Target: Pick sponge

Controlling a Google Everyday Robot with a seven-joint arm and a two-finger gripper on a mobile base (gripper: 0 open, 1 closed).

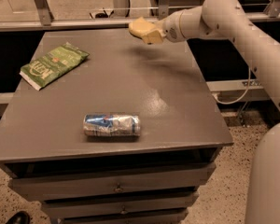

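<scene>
Three loose things on show for us: a sponge (136, 27), a crushed can (112, 125) and a green snack bag (53, 65). We see the gripper (144, 31) up over the far edge of the grey table (177, 101), at the end of the white arm (242, 27) that reaches in from the picture's right. It's clamped on the sponge, which sticks out of its tip as a pale yellow lump (honestly the colour is so close to the gripper's own that we can't make out where one ends and the other starts). The sponge is clear of the tabletop, with a soft shadow on the surface just below the gripper. The can lies on its side well away from the gripper, down near the front edge and a bit to the picture's left of it. The bag lies flat well off to the gripper's picture-left, by the table's left edge, somewhat nearer to us than the gripper is. Below the tabletop, far under the gripper, we can see a stack of drawers (116, 185).
</scene>
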